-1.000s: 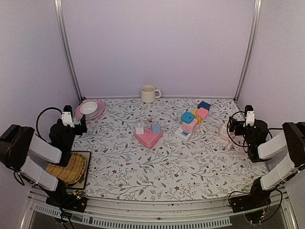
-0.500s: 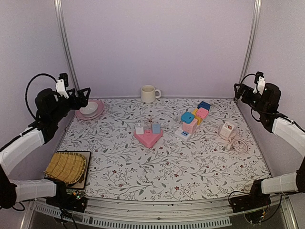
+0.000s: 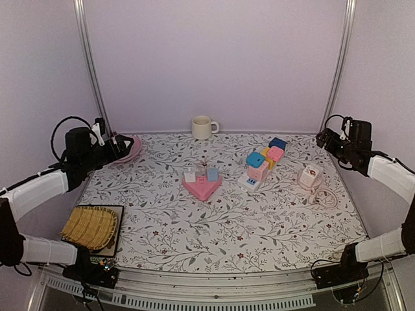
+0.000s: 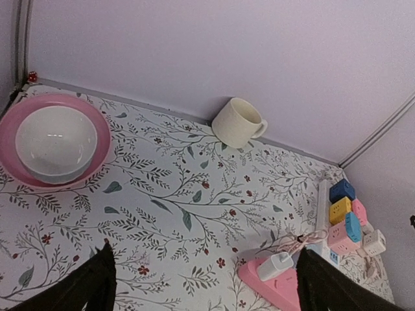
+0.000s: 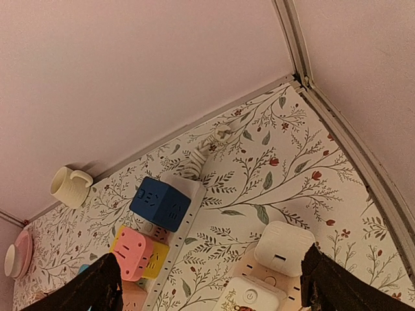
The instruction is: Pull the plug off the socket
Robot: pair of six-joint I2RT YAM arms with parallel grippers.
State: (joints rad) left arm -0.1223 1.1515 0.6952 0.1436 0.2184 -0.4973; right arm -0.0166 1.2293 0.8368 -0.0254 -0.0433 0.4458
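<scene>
Step in hand, probably: reach the white plug point(image 5: 283, 248) seated in the cream socket point(image 5: 255, 271), on the right of the surface point(image 3: 227, 233). Best to descend squarely, pinch the plug's sides and pull straight along the pins, with the socket braced.

Right arm point(image 3: 382, 170) hovers far right, left arm point(image 3: 39, 186) far left. Right fingers point(image 5: 94, 291) and left fingers point(image 4: 84, 288) are spread wide and empty.

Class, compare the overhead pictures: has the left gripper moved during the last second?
Yes. The left gripper moved farther back. A second ago it sat nearer than the pink plate; now it overlaps the plate's left side in the overhead view.
</scene>
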